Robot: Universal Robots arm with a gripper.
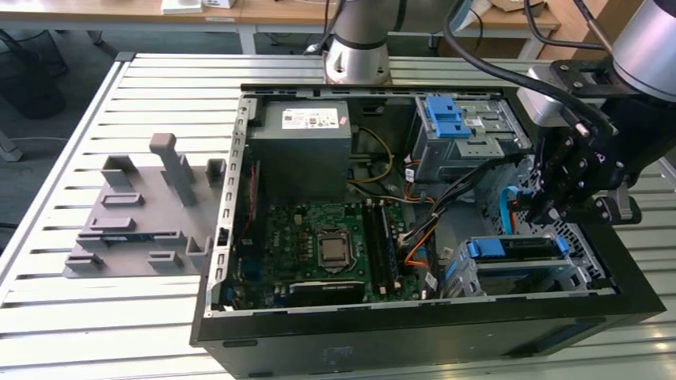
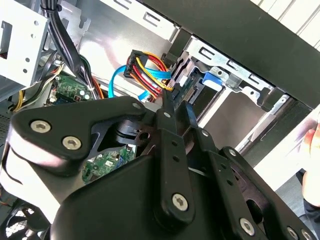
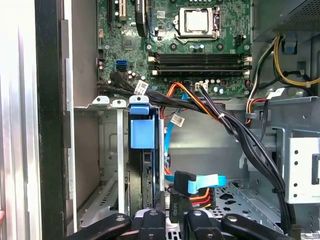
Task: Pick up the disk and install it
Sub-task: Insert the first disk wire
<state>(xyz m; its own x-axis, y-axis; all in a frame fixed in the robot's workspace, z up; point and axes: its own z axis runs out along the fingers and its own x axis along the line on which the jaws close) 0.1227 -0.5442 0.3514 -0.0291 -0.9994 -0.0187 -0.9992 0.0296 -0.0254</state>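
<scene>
the gripper hangs inside the open computer case, at the exterior view's right, just above the drive bay. in the first wrist view the disk stands on edge in that bay, its blue carrier tab uppermost, between the bay's metal walls, so it appears already seated or nearly so. the gripper sits at its near end, close to the cable plugs, the fingers slightly parted, but whether they are holding anything cannot be told from these pictures.

the main risk from here is probably the wiring. a thick black cable bundle runs across just beside the bay, and a blue ribbon cable with a red and yellow power lead lies right at the gripper. any sideways drift could snag these, tug a plug loose or pinch a wire against the bay wall. if the disk is not fully home, a tilted push could jam the carrier in its rails.

around it are the green motherboard, a grey power supply box and an upper cage with a blue latch. outside the case, a grey holder rests on the slatted table. the case's black side wall crowds the gripper on one side.
</scene>
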